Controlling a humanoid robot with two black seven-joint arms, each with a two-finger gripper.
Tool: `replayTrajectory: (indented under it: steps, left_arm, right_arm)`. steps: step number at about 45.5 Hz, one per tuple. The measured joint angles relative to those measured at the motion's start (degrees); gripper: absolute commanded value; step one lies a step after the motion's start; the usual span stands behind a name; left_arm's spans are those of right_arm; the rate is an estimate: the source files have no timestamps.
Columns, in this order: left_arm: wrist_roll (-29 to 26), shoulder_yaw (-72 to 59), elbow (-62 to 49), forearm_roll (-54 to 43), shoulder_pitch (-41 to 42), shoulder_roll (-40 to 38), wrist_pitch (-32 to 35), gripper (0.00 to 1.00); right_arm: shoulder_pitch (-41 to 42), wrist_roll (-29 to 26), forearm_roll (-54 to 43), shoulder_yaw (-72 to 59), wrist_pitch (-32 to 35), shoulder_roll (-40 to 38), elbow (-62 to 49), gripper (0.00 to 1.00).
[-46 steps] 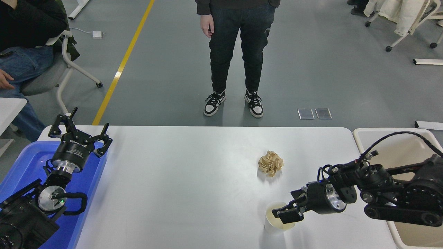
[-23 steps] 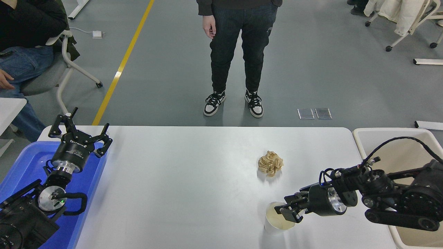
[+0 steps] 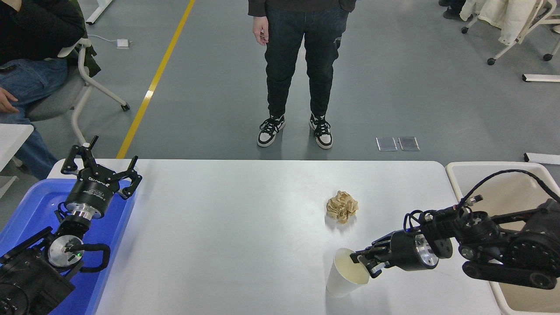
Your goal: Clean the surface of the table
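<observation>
Where the table surface (image 3: 245, 236) stretches white and wide between the two tubs, two pieces of litter are seen on its right half: a white paper cup (image 3: 345, 273) near the front edge and a crumpled brown paper ball (image 3: 342, 206) farther back, well apart from it. A change is noted over the last second: the cup, which stood upright on the tabletop with the right gripper (image 3: 366, 263) poised at its rim, is now tilted, its mouth turned toward the arm and its base swung out to the left (it looks partly lifted, though contact with the table cannot be ruled out). The rim is pinched between the narrowly closed fingers of the right gripper, one seemingly inside the mouth and one outside. This is judged to mean that the grasp has taken and that removal of the first piece has begun; the beige tub (image 3: 457, 175) at the right edge is the likely place for it. The paper ball remains untouched, so the cleaning is judged far from finished. The left gripper (image 3: 101, 168) is parked with fingers spread over the blue tub (image 3: 30, 205) at the lower left. A person (image 3: 302, 65) stands beyond the far edge.
</observation>
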Motion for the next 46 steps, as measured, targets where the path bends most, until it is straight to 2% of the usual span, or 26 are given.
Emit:
replayTrajectory:
  steps: [7,17,30,46]
  left_arm:
    - [0.00,-0.01,0.00,0.00,0.00,-0.02,0.00,1.00]
    - [0.00,-0.01,0.00,0.00,-0.01,-0.02,0.00,1.00]
    - [0.00,0.00,0.00,0.00,0.00,0.01,0.00,1.00]
    - [0.00,0.01,0.00,0.00,0.01,0.00,0.00,1.00]
  right_arm:
    - [3.35,0.96,0.79,0.21,0.10,-2.30,1.73,0.00]
    - [12.38,2.00,5.26,0.41,2.48,-8.65,6.23,0.00]
    - [22.42,2.40,9.89,3.88,12.03,-19.40,13.15,0.00]
    - [25.68,2.48,12.06,12.01,22.43,-26.90,16.74,0.00]
